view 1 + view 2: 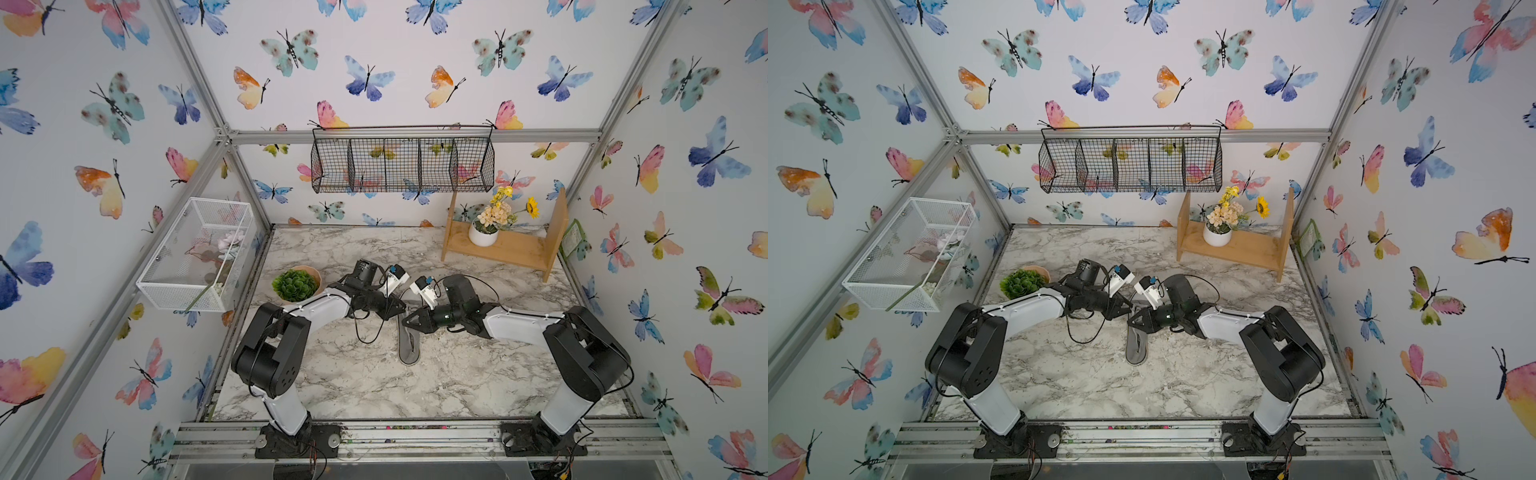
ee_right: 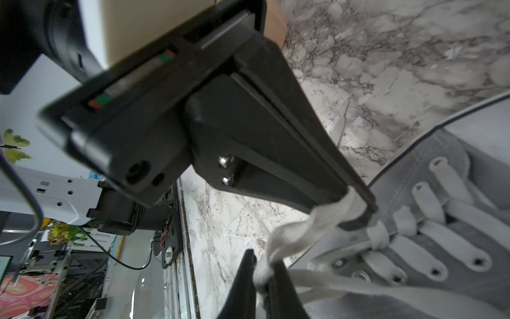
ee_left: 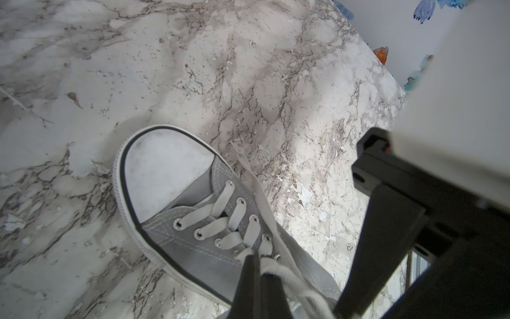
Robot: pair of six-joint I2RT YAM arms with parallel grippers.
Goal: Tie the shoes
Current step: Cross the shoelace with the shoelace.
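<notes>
Upright grey sneaker (image 3: 193,259), loose white laces (image 3: 209,212)

No legible text anywhere; perhaps print on the green card (image 1: 572,239), unreadable.

both top views look down from high at the front, over the arm bases (image 1: 291,432) toward the back wall (image 1: 395,83), taking in the whole marble table (image 1: 374,386). the left wrist view hangs close above the shoe (image 3: 193,256), facing its toe; the right wrist view, even closer, looks across the laces (image 2: 430,200) past the left gripper (image 2: 358,214). all four views share the shoe.
</notes>
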